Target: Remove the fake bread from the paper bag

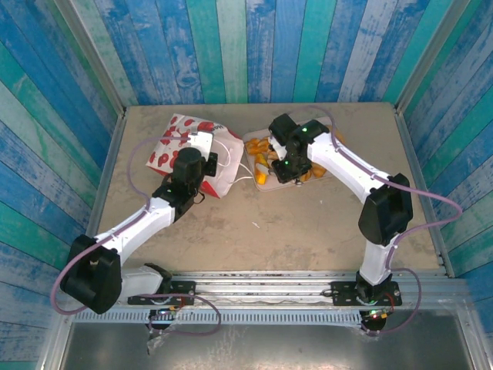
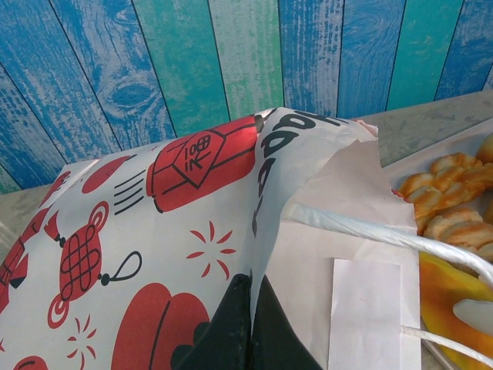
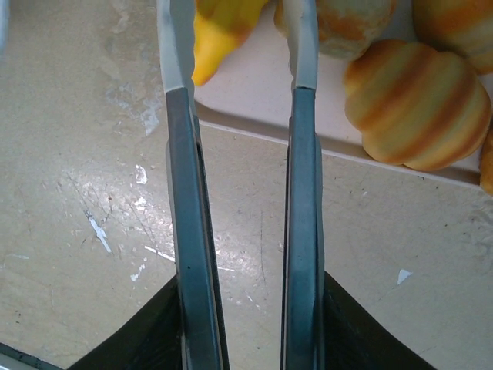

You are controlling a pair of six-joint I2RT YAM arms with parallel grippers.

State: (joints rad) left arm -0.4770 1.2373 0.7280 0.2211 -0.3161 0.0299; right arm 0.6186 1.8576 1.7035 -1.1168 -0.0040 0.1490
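Likely to steady it, the left gripper [image 2: 250, 333] is pinched on the red-and-white paper bag [image 2: 192, 231] lying at the worktop's [image 1: 293, 223] 11 o'clock, while the right gripper [image 3: 250, 339], clamped on grey metal tongs [image 3: 302, 231] (tips apart), hovers by glossy golden toy breads [image 3: 416, 108] on the white tray [image 3: 254, 92] at 12 o'clock.

The table [image 1: 308, 231] is surveyed from above and behind, the paper bag [image 2: 192, 231] and tray [image 3: 254, 92] framed closely by wrist cameras, the tray being shared.

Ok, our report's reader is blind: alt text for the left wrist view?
The left fingers pinch the edge of the red-and-white paper bag, with blue planks behind. At right, its white cord handles cross a tray of fake bread.
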